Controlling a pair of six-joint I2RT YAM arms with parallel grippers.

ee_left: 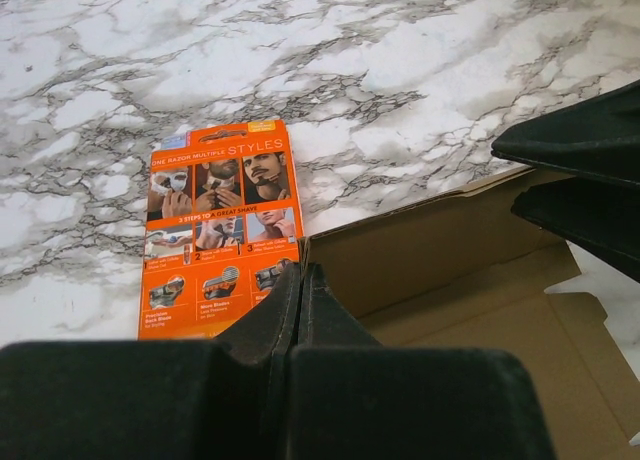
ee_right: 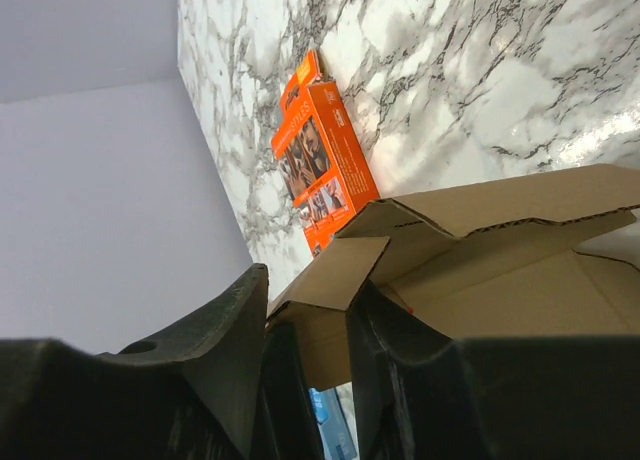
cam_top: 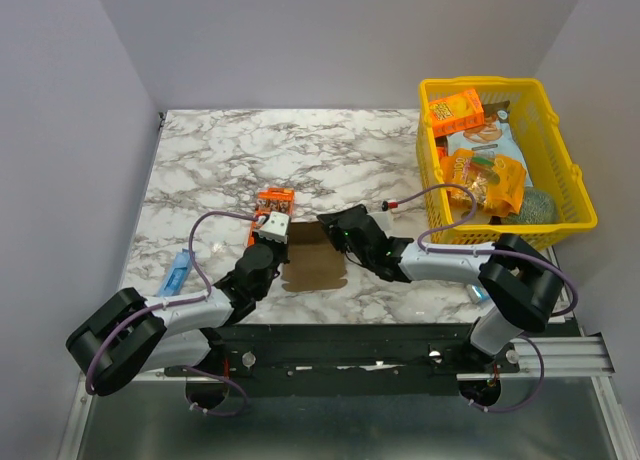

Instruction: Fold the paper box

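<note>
Brown cardboard: the paper box (cam_top: pixel 312 265) stands partly folded on the marble table (ee_left: pixel 400 80), between both arms and just beside an orange razor box (ee_left: pixel 220 240). Step in hand, I judge: raising the first flaps. Left gripper (ee_left: pixel 300 275) is clenched, tips at the corner by the razor box; whether it pinches cardboard I cannot tell. Right gripper (ee_right: pixel 310 285) stands parted around a raised flap. Next move: bite that flap squarely, then fold it inward without dragging the box.

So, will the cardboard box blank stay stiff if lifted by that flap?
Probably stiff within panels: the paper box shows corrugated edges. It'll likely hinge at its creases, as raised flaps bend there. Thin and likely light, so it may slide on the marble table.
</note>
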